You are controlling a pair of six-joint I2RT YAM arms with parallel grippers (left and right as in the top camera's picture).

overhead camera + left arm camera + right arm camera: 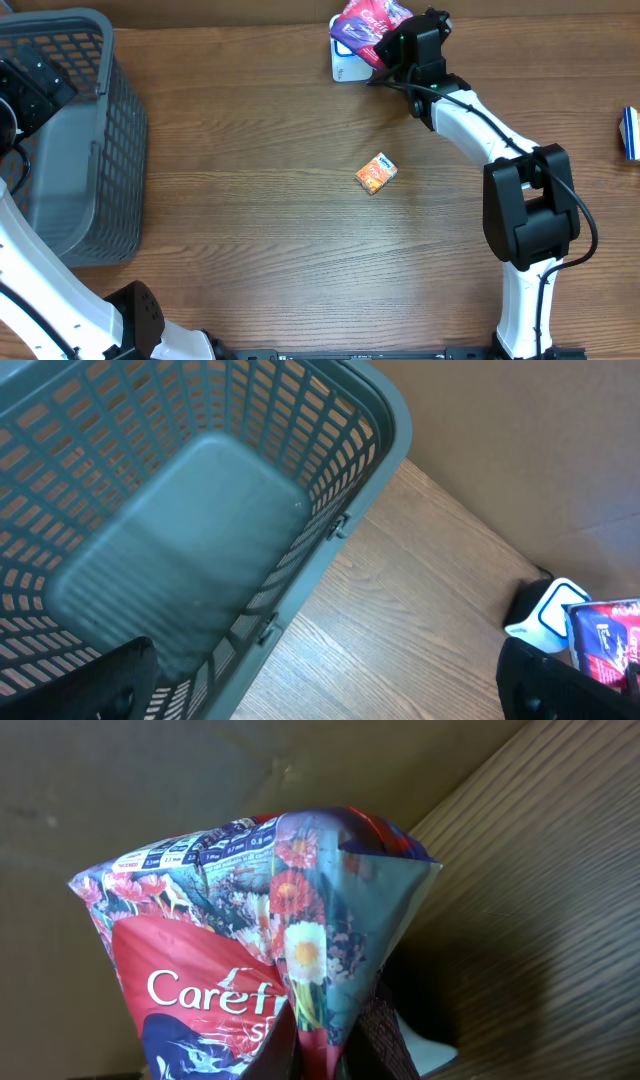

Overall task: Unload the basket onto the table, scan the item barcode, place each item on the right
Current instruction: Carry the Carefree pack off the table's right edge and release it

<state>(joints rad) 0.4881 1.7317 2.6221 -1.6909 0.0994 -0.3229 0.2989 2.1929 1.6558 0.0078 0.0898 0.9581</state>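
Right gripper (385, 45) is pinched on the red floral packet (368, 22), held at the table's (250, 220) far edge beyond the orange box (376, 173), over a white device (343, 66). Left gripper (35, 85) is spread wide above the grey basket (105, 150), far left of the box. Bare wood surrounds the box; a blue item (630, 132) lies far right.

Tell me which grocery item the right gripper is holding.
The red floral pack, pinched by the right gripper at the far edge. The orange box lies free mid-table; the blue item sits at the right edge.
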